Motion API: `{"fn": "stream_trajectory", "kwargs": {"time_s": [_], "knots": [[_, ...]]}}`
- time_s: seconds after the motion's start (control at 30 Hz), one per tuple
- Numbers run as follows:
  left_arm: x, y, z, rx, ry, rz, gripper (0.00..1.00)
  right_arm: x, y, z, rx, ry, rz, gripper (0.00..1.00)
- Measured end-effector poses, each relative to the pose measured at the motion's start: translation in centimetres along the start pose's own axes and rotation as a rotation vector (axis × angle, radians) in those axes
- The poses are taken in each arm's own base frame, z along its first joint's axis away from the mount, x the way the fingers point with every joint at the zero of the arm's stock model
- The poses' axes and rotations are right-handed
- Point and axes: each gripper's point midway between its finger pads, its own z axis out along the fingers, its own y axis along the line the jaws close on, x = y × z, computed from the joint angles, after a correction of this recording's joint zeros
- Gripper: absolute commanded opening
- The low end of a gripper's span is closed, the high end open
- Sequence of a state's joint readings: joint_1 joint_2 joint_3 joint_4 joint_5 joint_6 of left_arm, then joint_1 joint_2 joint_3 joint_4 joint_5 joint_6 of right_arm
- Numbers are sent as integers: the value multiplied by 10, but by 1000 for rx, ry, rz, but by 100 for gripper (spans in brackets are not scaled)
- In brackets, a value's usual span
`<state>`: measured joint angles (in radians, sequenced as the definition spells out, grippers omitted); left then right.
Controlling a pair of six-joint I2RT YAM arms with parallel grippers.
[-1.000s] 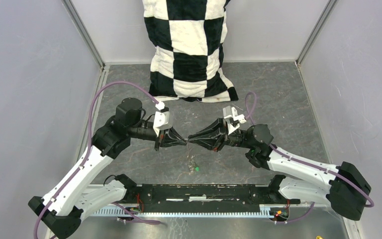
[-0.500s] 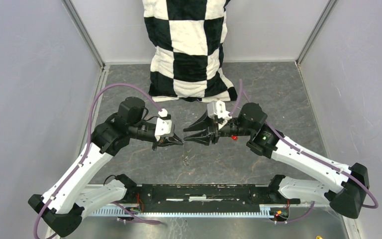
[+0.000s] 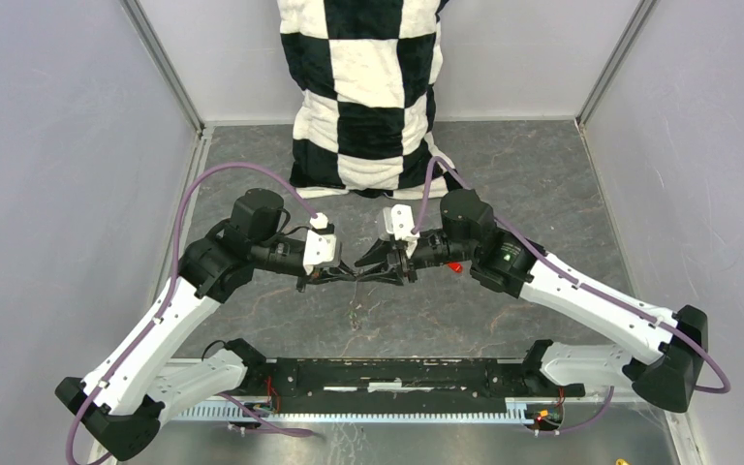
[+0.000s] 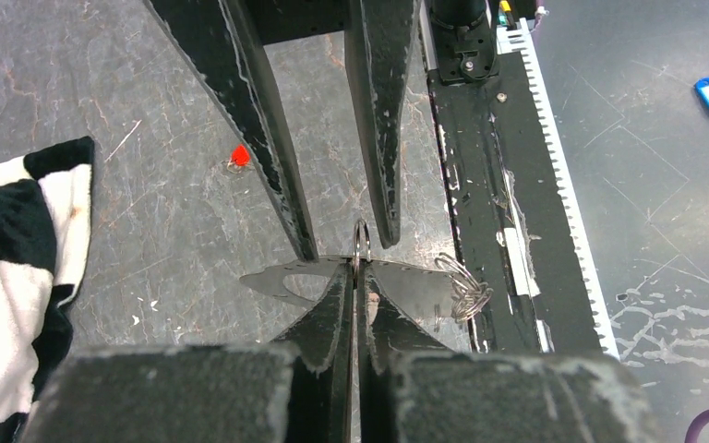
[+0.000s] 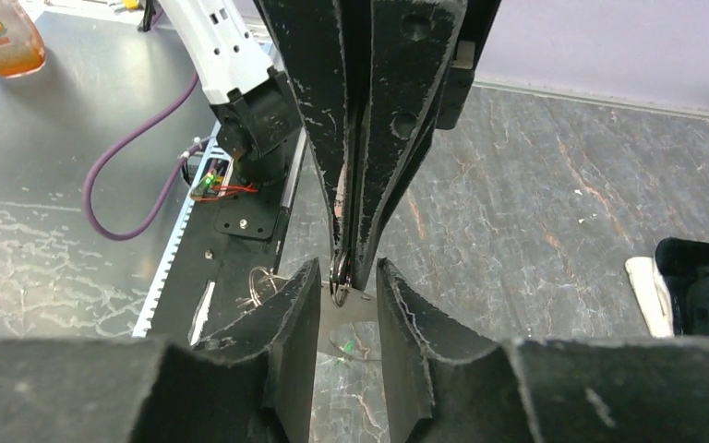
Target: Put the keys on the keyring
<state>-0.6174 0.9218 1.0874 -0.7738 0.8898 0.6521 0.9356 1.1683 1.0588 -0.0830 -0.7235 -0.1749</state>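
1. Jaws of the left gripper (image 4: 355, 277) are being pressed fully together on the keyring (image 4: 361, 242). Its small ring is being seen edge-on, standing just past the fingertips. A thin flat metal piece (image 4: 282, 277) and a bunch of wire loops (image 4: 464, 284) are being shown spreading out to either side of it.
2. Jaws of the right gripper (image 5: 346, 268) are being held partly apart, and nothing is being gripped by them. The left fingertips and the keyring are being straddled by its two fingers (image 5: 297, 332), one on each side. Whether the metal is being touched by them cannot be told.
3. The green key (image 5: 346, 348) is being seen below the jaws, framed between the right fingers. Whether it is hanging or lying cannot be told.
4. The red key (image 4: 239, 155) is being left lying on the table (image 3: 562, 194), apart from both grippers and just beside the right wrist.
5. A second ago the grippers were being held tip to tip, with the right jaws nearly together. Since then the right gripper has been brought leftward and opened, so the tips are now being overlapped. The red key, not seen then, is now being shown.
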Motion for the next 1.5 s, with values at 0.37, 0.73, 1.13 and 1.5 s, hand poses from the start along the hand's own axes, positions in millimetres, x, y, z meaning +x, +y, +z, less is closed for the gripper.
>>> {"fn": "stream_trajectory", "kwargs": {"time_s": [0.37,0.73,1.13,1.5], "knots": [[1,1,-1,-10,5,2,2,10,2,5,-20,42,-4,1],[0,0,-2,-18,4,-11,36,12,2,-5,86,-94,-18,1],[-26,-2,-11,-92,-107,-86,71,3,13,-15,125,-381,111,1],[-31,3,-3,-82,-139,-207,47,-24,19,-29,126,-558,126,1]]}}
